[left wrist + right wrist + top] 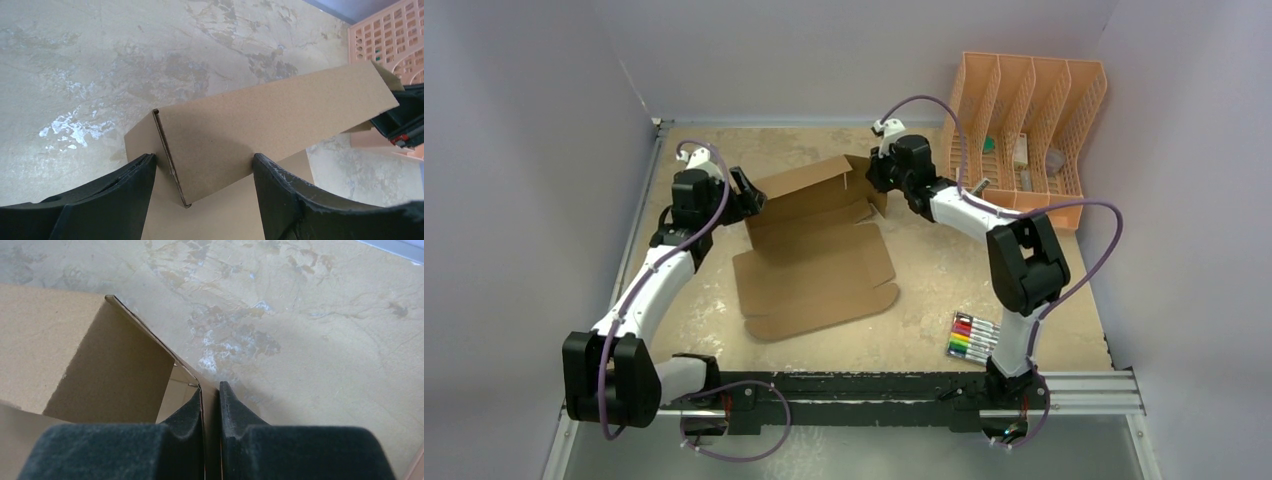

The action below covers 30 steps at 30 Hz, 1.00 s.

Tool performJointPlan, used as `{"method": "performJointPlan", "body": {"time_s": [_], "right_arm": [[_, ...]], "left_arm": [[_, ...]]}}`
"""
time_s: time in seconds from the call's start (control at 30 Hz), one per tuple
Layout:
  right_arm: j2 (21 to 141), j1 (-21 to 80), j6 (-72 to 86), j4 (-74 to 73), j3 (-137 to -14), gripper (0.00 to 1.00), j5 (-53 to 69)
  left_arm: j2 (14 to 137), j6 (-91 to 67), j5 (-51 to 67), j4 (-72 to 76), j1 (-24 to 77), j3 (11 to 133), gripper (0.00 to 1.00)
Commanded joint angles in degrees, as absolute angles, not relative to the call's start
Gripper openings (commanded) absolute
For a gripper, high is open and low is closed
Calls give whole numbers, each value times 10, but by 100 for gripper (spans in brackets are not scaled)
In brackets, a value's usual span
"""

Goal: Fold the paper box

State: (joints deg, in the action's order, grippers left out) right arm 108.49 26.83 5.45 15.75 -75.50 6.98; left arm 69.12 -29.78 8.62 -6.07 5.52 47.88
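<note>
On the mottled beige desk the paper box sits in the middle, only partly folded: far wall raised, front panels flat and not yet folded, right end effector clenched on its right flap, left end effector released astride the left corner.

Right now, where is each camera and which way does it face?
Top external: above and behind both arms, looking down on the table; both show.
Left wrist: on the left arm, looking past its open left hand at the paper box.
Right wrist: on the right arm, right hand pinching a box flap.
Shared: all show the box.
</note>
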Motion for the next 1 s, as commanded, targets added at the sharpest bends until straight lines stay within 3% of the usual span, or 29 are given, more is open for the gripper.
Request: {"method": "performJointPlan", "body": {"time_s": [0.0, 0.2, 0.47, 0.77, 0.97], "right_arm": [[1049, 291, 100, 118, -733, 9, 164], [1040, 290, 38, 128, -697, 0, 121], [1027, 290, -36, 156, -658, 0, 105], [1021, 290, -81, 153, -656, 0, 103], [1024, 290, -85, 159, -656, 0, 107]], "left_arm": [[688, -301, 53, -78, 77, 476, 70], [677, -236, 4, -93, 79, 515, 71], [576, -140, -47, -58, 87, 496, 73], [429, -81, -51, 65, 209, 368, 76], [516, -44, -96, 179, 323, 306, 77]]}}
